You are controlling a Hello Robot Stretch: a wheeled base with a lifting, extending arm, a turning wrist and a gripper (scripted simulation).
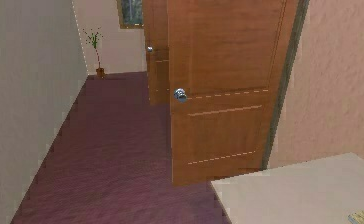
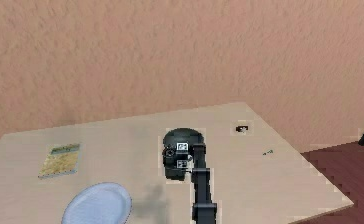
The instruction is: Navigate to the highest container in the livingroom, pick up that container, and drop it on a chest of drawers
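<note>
In the arm side view my arm (image 2: 202,195) rises from the bottom edge over a pale beige tabletop (image 2: 110,135). At its far end, by the white marker squares, the gripper (image 2: 176,158) is a dark mass. A dark rounded thing (image 2: 182,137) lies on or just above the tabletop at the gripper's far end. It merges with the gripper, so I cannot tell whether the gripper holds anything.
The table also bears a yellowish flat item (image 2: 60,160), a pale round dish (image 2: 98,205) and two tiny objects (image 2: 240,127). A pink wall backs it. In the forward view an open wooden door (image 1: 225,85) stands ahead over purple carpet (image 1: 100,150), with a potted plant (image 1: 96,52) at the far end.
</note>
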